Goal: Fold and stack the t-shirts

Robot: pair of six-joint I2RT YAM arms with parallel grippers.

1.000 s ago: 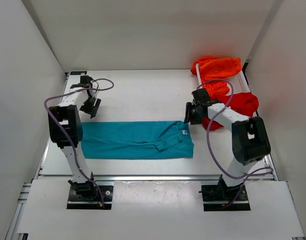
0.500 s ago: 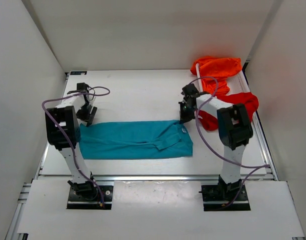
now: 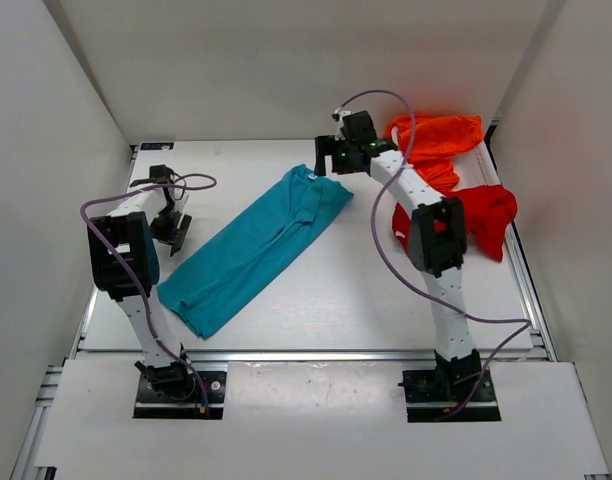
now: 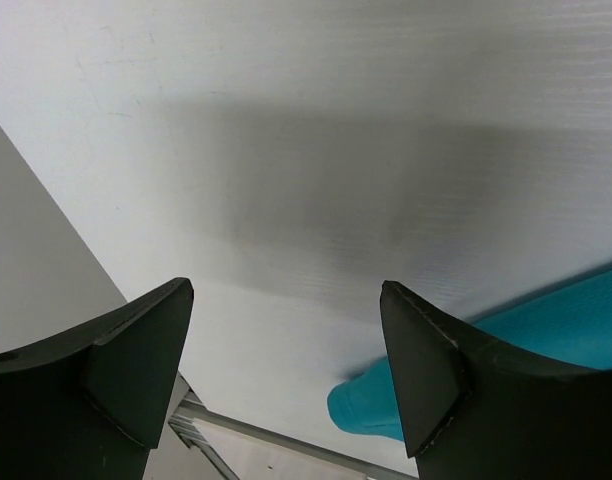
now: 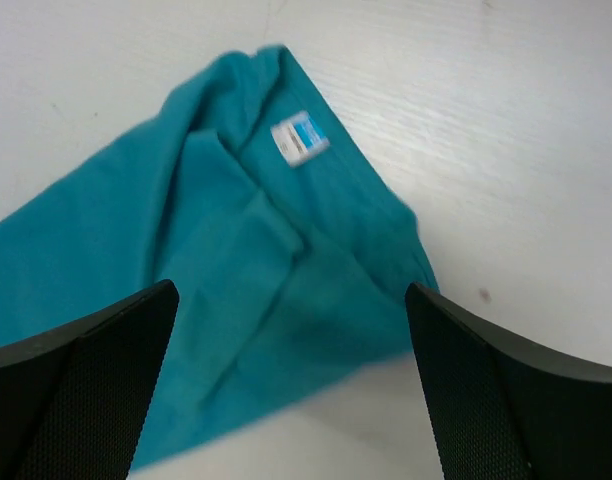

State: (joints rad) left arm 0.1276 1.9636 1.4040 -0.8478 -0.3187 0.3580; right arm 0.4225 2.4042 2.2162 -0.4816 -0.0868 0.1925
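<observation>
The teal-blue t-shirt point(image 3: 251, 250) lies folded in a long strip, slanting from the front left to the back middle of the table. Its collar end with a white label point(image 5: 299, 138) lies flat under my right gripper point(image 5: 289, 300), which hovers open just above and behind that end point(image 3: 324, 162), holding nothing. My left gripper point(image 3: 172, 226) stands open over bare table beside the strip's left part; a teal corner point(image 4: 381, 410) shows by its right finger. The orange t-shirt point(image 3: 438, 135) and the red t-shirt point(image 3: 483, 212) lie crumpled at the back right.
White walls enclose the table on the left point(image 3: 46, 200), back point(image 3: 286, 70) and right point(image 3: 576, 200). A metal rail point(image 3: 306, 352) runs along the table's front edge by the arm bases.
My right gripper carried the teal shirt's collar end toward the back, swinging the strip from level to slanted, then opened and let go. The left gripper barely moved.
</observation>
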